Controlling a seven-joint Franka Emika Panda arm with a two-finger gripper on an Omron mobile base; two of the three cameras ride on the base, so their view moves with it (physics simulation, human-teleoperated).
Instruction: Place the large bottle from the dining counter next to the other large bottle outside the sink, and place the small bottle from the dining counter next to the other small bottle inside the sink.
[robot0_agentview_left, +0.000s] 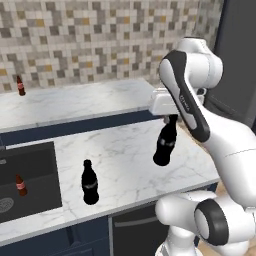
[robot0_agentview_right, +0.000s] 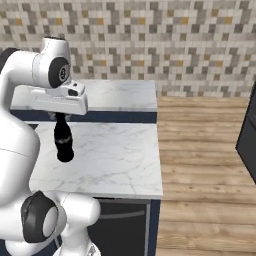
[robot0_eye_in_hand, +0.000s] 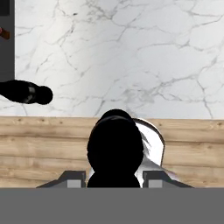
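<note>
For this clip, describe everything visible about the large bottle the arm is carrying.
The large bottle is tall, glossy and near-black, glass-like, with a narrow neck and a faint label band. It hangs slightly tilted, lifted clear above the white marble counter, with the tool closed on its neck. Nothing else touches it; its twin stands apart near the sink.

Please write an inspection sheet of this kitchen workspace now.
Surface: white marble counter, black sink at its left.
Job's things: tall black bottle hangs tilted above the counter; second tall black bottle stands beside the sink; small brown bottle in the sink; another small brown bottle on the far counter.
Clutter: nothing seen.
Gripper: jaws shut on the hanging bottle's neck.
Cables: nothing seen.
Surroundings: mosaic tile wall, wooden floor.
</note>
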